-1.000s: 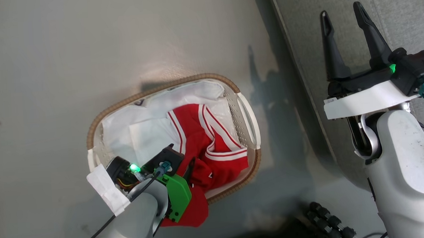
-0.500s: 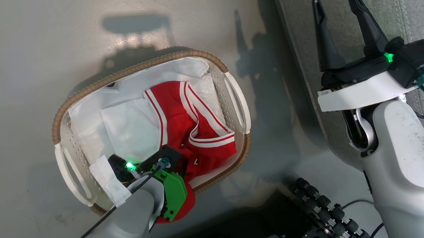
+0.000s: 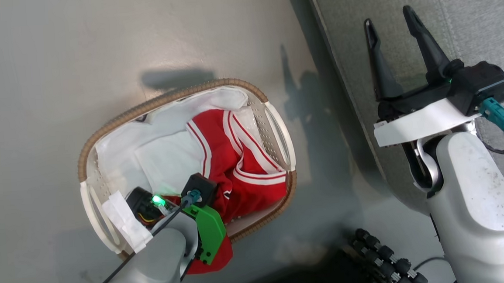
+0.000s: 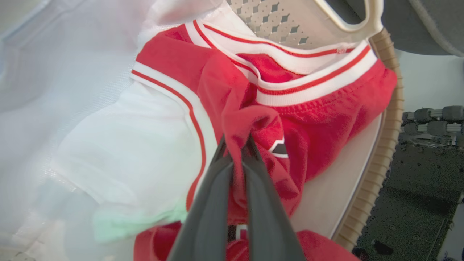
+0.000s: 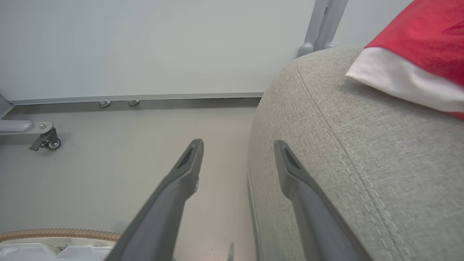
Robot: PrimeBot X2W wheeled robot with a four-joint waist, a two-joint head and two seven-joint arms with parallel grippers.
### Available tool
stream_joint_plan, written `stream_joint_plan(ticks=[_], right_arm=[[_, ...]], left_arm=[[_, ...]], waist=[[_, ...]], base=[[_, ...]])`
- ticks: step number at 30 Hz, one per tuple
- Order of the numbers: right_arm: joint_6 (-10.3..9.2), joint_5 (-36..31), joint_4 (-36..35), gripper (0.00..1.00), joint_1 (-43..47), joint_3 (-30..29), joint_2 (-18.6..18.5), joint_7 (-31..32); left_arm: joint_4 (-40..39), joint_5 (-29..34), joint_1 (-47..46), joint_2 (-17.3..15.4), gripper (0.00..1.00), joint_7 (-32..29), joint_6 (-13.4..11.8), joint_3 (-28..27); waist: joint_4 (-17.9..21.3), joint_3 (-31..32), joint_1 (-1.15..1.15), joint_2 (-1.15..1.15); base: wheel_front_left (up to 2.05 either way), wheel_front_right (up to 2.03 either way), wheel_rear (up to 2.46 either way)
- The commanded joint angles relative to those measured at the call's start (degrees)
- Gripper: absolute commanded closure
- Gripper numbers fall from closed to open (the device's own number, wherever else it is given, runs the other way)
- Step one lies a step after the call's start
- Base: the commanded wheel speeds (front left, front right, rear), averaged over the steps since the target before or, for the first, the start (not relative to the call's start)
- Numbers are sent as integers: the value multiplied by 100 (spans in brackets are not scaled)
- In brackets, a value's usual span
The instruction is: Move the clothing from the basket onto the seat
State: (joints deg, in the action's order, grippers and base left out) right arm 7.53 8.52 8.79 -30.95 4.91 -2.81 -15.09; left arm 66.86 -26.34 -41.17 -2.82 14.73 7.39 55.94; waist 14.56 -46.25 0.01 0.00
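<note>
Down in the basket (image 3: 162,101), the left gripper (image 4: 236,143) pinches a fold of the red clothing (image 4: 326,119) between 2 fingers pressed together. This is plain in the left wrist view, though in the head view the arm (image 3: 163,260) hides the fingertips. Most clothing lies at the basket's right end on the white liner (image 3: 165,151); 1 part hangs over the near rim, half hidden under that arm. A black-and-white mark (image 4: 279,146) beside the fingers is too folded to read. The right gripper (image 3: 388,15) hovers, fingers spread, over the seat's (image 3: 467,14) left edge. Farther off to the right on the seat lies another red piece (image 5: 424,32) with a white hem — cut off by the frame.
</note>
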Motion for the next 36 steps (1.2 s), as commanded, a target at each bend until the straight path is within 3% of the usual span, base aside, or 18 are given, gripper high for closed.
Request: stream_joint_plan(ticks=[1, 16, 23, 36], right_arm=[[-8, -55, 45, 0, 129, -7, -16, -11], [-8, -502, 463, 0, 960, -150, -19, -11], [-8, -596, 607, 0, 1432, -148, -19, -11], [-8, -692, 780, 0, 1953, 37, -18, -11]], left_arm=[[-62, -49, 145, -26, 100, 43, 13, 9], [-1840, 107, 1155, -185, 100, 50, -147, -761], [-2682, 458, 1486, -343, 100, 50, -252, -1153], [-3753, 1051, 1038, -824, 100, 50, -167, -1472]], waist=[[-141, 512, -1, 0], [-699, 2669, -1, 0], [-912, 3517, -1, 0], [-1071, 4524, -1, 0]], base=[[0, 0, 0], [0, 0, 0], [0, 0, 0], [0, 0, 0]])
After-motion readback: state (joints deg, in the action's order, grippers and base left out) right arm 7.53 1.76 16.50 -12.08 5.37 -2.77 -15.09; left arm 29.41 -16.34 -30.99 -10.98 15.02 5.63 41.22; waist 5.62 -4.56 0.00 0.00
